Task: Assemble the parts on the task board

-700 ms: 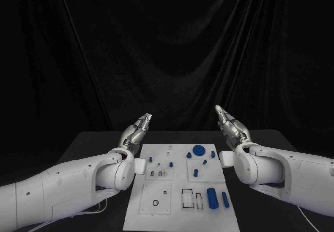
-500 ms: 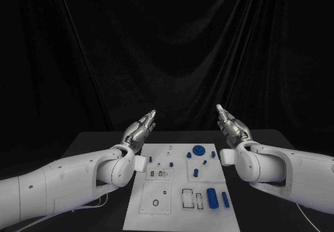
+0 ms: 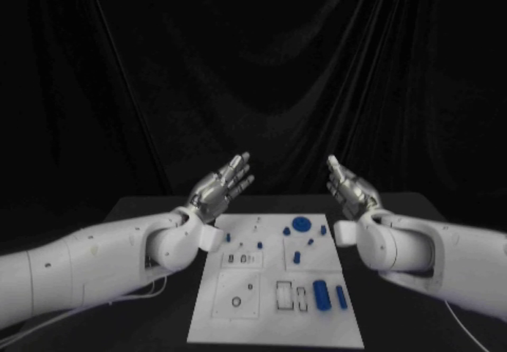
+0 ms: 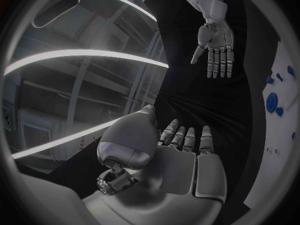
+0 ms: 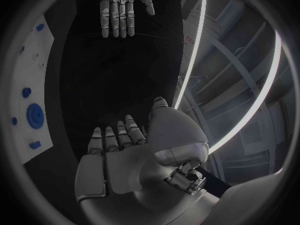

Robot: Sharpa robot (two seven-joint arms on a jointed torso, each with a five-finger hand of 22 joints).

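Both your hands are raised, holding nothing.
Left hand (image 3: 222,185) and right hand (image 3: 349,188) sit mid-frame with fingers spread; the task board (image 3: 277,330) lies lower centre, blue parts (image 3: 322,295) resting on it.

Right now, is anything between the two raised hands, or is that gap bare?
Bare. In the head view the left hand and right hand face each other with only dark curtain between; the task board lies lower, on the table.

Your left hand (image 3: 223,187) has turned at the wrist since a moment ago, fingers now fanned apart and palm showing, and that arm has risen a bit higher.
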